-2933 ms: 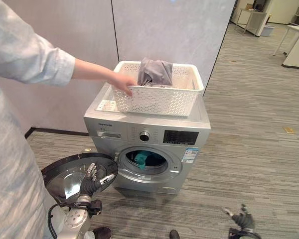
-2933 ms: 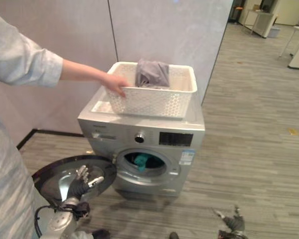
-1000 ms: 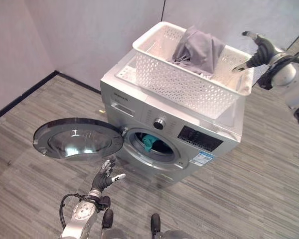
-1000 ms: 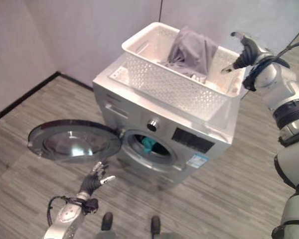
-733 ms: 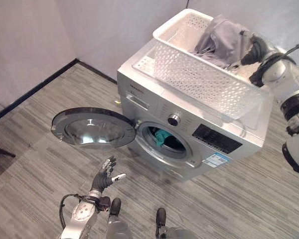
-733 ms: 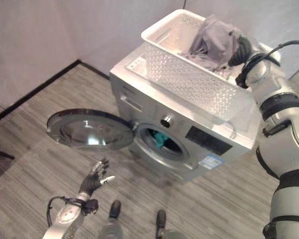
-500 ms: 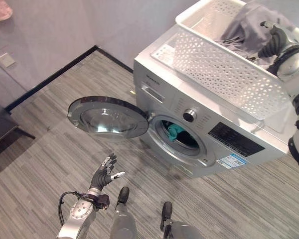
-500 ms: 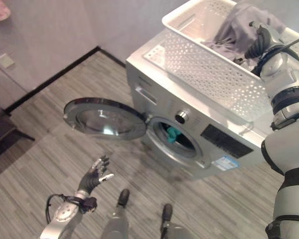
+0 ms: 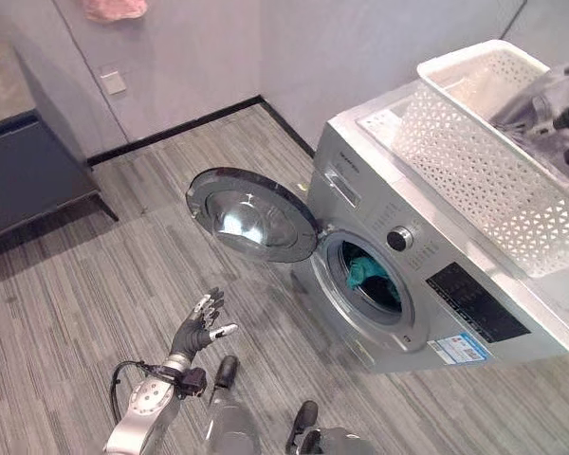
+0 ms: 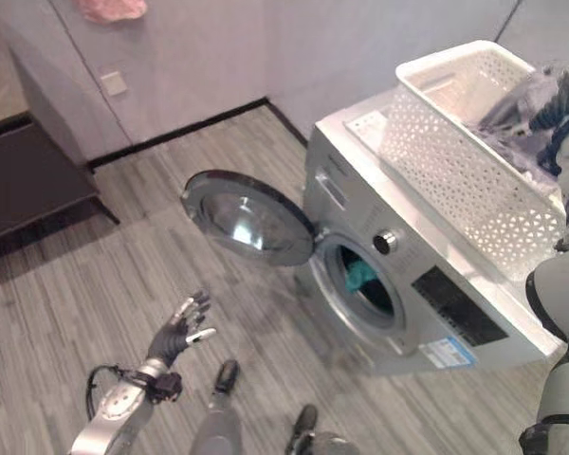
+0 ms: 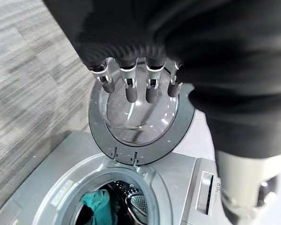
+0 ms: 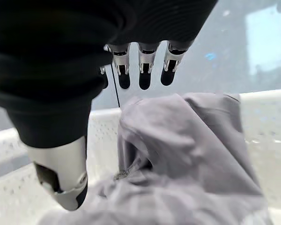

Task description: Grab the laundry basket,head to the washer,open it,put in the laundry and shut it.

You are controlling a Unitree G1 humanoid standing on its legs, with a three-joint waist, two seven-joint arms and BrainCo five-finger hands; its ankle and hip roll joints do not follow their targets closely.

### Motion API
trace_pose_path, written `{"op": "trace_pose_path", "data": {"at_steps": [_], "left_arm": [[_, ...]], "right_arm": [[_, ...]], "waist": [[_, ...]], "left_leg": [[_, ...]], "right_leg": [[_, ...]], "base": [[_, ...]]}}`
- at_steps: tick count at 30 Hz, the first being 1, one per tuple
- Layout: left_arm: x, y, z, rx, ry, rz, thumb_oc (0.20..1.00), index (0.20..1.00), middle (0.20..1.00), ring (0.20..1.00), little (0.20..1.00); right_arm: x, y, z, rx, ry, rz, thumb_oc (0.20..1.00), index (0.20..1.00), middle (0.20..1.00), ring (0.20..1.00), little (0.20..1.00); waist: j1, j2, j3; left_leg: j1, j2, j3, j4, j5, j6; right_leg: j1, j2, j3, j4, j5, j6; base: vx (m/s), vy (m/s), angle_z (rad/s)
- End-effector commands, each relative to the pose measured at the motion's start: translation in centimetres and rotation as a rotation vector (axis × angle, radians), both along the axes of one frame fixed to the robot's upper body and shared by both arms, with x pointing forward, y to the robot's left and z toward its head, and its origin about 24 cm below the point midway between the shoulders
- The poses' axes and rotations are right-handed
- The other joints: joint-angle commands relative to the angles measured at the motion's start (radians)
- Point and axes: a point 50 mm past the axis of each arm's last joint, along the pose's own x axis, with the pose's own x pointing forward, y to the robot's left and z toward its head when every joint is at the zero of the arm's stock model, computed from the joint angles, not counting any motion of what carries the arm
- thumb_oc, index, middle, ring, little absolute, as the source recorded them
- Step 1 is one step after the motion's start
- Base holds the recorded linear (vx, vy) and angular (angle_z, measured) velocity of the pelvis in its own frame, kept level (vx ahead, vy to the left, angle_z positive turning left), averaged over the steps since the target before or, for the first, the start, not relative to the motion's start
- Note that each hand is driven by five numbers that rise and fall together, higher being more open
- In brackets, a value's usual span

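Observation:
The white laundry basket (image 9: 484, 171) stands on top of the silver washer (image 9: 455, 303). A crumpled grey garment (image 12: 187, 150) lies in the basket. My right hand (image 10: 564, 100) hovers just over that garment, open, fingers (image 12: 144, 65) straight and holding nothing. The washer's round door (image 9: 256, 213) hangs wide open to the left. A teal cloth (image 9: 365, 272) lies inside the drum. My left hand (image 9: 197, 327) is low over the floor in front of the door, open and empty.
A dark cabinet (image 9: 28, 171) stands against the wall at the left. A pink cloth (image 9: 114, 9) shows at the top edge, above a wall socket (image 9: 114, 81). Grey plank floor stretches between the cabinet and the washer.
The camera has swung, sliding the washer to the right. My right hand came up from low on the right to over the grey garment. The person who held the basket is gone.

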Motion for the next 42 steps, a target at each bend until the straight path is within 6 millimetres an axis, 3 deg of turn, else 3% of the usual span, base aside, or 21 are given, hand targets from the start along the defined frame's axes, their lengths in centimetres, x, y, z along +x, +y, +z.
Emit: {"op": "trace_pose_path", "data": {"at_steps": [1,11,20,29,31,32,33,34,35,36,39,41,42], "left_arm": [[1.0,-1.0,2.6,-0.028,-0.124,-0.086,1.000,1.000,1.000,1.000,1.000],[0.8,-1.3,2.5,-0.041,-0.120,-0.088,1.000,1.000,1.000,1.000,1.000],[0.8,-1.4,2.8,-0.060,-0.134,-0.079,1.000,1.000,1.000,1.000,1.000],[0.9,-2.0,2.8,-0.086,-0.140,-0.095,1.000,1.000,1.000,1.000,1.000],[1.0,-2.1,2.9,-0.087,-0.142,-0.098,1.000,1.000,1.000,1.000,1.000],[1.2,-2.1,2.9,-0.087,-0.145,-0.094,1.000,1.000,1.000,1.000,1.000],[1.2,-2.0,2.9,-0.089,-0.144,-0.089,1.000,1.000,1.000,1.000,1.000],[1.2,-1.8,3.0,-0.083,-0.146,-0.085,1.000,1.000,1.000,1.000,1.000],[1.2,-1.8,3.0,-0.082,-0.146,-0.085,1.000,1.000,1.000,1.000,1.000],[1.2,-1.5,3.0,-0.069,-0.146,-0.079,1.000,1.000,1.000,1.000,1.000],[1.1,-0.9,3.2,-0.047,-0.147,-0.064,1.000,1.000,1.000,1.000,1.000],[1.0,-0.1,3.7,-0.020,-0.162,-0.049,1.000,1.000,1.000,1.000,1.000],[1.0,-0.1,3.7,-0.019,-0.161,-0.049,1.000,1.000,1.000,1.000,1.000]], "right_arm": [[-2.0,-1.9,3.3,-0.063,-0.047,-0.074,1.000,1.000,1.000,1.000,1.000],[-3.9,-4.5,2.1,-0.040,-0.006,-0.162,1.000,1.000,1.000,1.000,1.000],[-4.5,-5.0,2.3,-0.029,-0.027,-0.184,1.000,1.000,1.000,1.000,1.000],[-6.6,-6.8,3.9,-0.042,-0.072,-0.266,1.000,1.000,1.000,1.000,1.000],[-6.9,-7.0,3.9,-0.039,-0.075,-0.271,0.922,0.922,0.922,0.922,0.922],[-7.0,-7.1,4.0,-0.039,-0.082,-0.271,0.624,0.624,0.624,0.624,0.624],[-6.8,-6.9,4.0,-0.046,-0.090,-0.259,0.542,0.542,0.542,0.542,0.542],[-6.6,-6.7,3.9,-0.047,-0.091,-0.253,0.438,0.438,0.438,0.438,0.438],[-6.6,-6.7,3.9,-0.046,-0.091,-0.253,0.313,0.313,0.313,0.313,0.313],[-6.2,-6.5,3.6,-0.040,-0.094,-0.242,0.200,0.200,0.200,0.200,0.200],[-5.0,-5.6,2.1,-0.034,-0.077,-0.213,0.200,0.200,0.200,0.200,0.200],[-3.7,-4.5,0.9,-0.035,-0.057,-0.171,0.200,0.200,0.200,0.200,0.200],[-3.7,-4.5,0.9,-0.034,-0.057,-0.171,0.200,0.200,0.200,0.200,0.200]], "waist": [[0.004,-0.002,0.002],[0.027,0.032,0.018],[0.036,0.072,0.024],[0.026,0.105,0.036],[0.018,0.105,0.041],[0.004,0.099,0.043],[-0.003,0.089,0.055],[0.001,0.082,0.065],[0.001,0.082,0.065],[0.007,0.068,0.076],[0.027,0.035,0.089],[0.062,-0.006,0.091],[0.064,-0.008,0.092]], "left_leg": [[0.183,0.063,-0.046,-0.038,0.260,-0.044],[0.157,0.053,-0.080,-0.041,0.324,-0.061],[0.147,0.040,-0.087,-0.055,0.386,-0.071],[0.125,0.038,-0.031,-0.053,0.426,-0.085],[0.120,0.041,-0.021,-0.039,0.420,-0.084],[0.126,0.047,-0.004,-0.004,0.389,-0.081],[0.107,0.034,0.022,0.108,0.334,-0.054],[0.082,0.015,0.022,0.191,0.305,-0.040],[0.077,0.015,0.021,0.199,0.300,-0.040],[0.027,-0.013,0.015,0.317,0.261,-0.022],[-0.056,-0.051,0.040,0.407,0.116,0.010],[-0.123,-0.136,0.027,0.283,0.018,0.034],[-0.118,-0.137,0.030,0.281,0.018,0.035]], "right_leg": [[0.074,-0.020,0.075,-0.161,-0.014,0.120],[0.052,-0.016,0.060,-0.153,-0.029,0.114],[0.027,-0.023,0.062,-0.141,-0.033,0.111],[0.017,-0.036,0.043,-0.156,-0.036,0.110],[0.019,-0.037,0.041,-0.155,-0.042,0.104],[0.031,-0.035,0.054,-0.155,-0.072,0.096],[0.047,-0.030,0.059,-0.159,-0.082,0.077],[0.056,-0.028,0.063,-0.160,-0.083,0.067],[0.056,-0.027,0.062,-0.160,-0.084,0.067],[0.063,-0.024,0.063,-0.159,-0.086,0.058],[0.088,-0.022,0.066,-0.144,-0.104,0.062],[0.114,-0.020,0.091,-0.133,-0.095,0.082],[0.116,-0.021,0.093,-0.133,-0.096,0.082]], "base": [[0.07,-0.081,0.26],[0.02,-0.021,0.09],[0.03,0.000,0.02],[0.04,-0.003,0.06],[0.07,-0.055,0.06],[0.13,-0.157,0.30],[0.12,-0.196,0.49],[0.02,-0.133,0.66],[0.01,-0.145,0.42],[0.03,-0.137,0.10],[0.08,-0.096,-0.34],[0.13,0.054,-0.29],[0.13,0.064,-0.08]]}}
